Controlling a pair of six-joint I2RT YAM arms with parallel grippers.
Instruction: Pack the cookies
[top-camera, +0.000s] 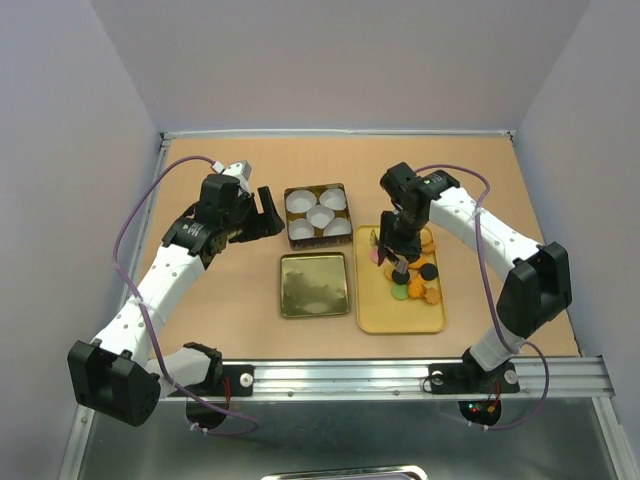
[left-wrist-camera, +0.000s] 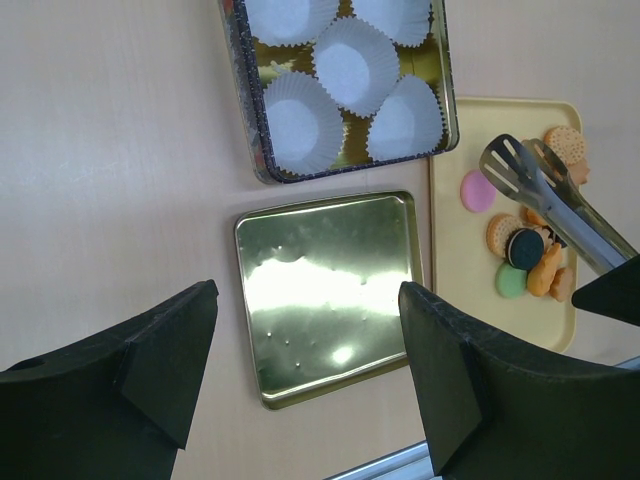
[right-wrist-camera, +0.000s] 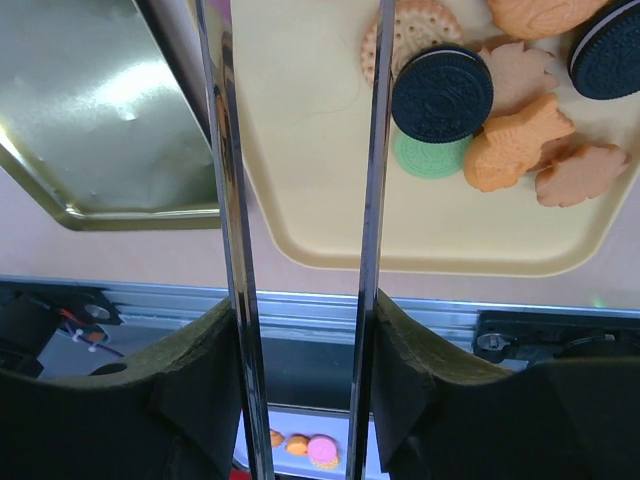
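The tabletop (top-camera: 200, 290) carries nearly everything. Straight below my right gripper (right-wrist-camera: 305, 380) lies the yellow tray (top-camera: 385, 318), and to that gripper's side, a little ahead of my left gripper (left-wrist-camera: 307, 290), sits the gold lid (top-camera: 314, 285), upturned and bare. Behind the lid, right beside my left gripper, stands the tin (left-wrist-camera: 243, 100), holding only white paper liners (left-wrist-camera: 352, 62).

My right gripper is clamped on the handles of a pair of metal tongs (left-wrist-camera: 545, 195), whose two arms run out ahead of it with a gap between them. I see no cookie between the blades. My left gripper hangs wide apart, holding nothing.

Most of the cookies (top-camera: 415, 275) are on the tray, bunched just past the tong arms, with a few more off the table's front edge. None is in the tin.

My worries, I think, are these. The black cookie (right-wrist-camera: 440, 95) overlaps a green one (right-wrist-camera: 430, 155) and a tan one, so a pinch there could drag its neighbours or flick one off the tray. The tongs could twist in my grip, since the arms are thin and smooth. The carry to the tin may cross the lid, where a loose hold would drop the cookie. The liners look light, and a blade catching one could tip it.
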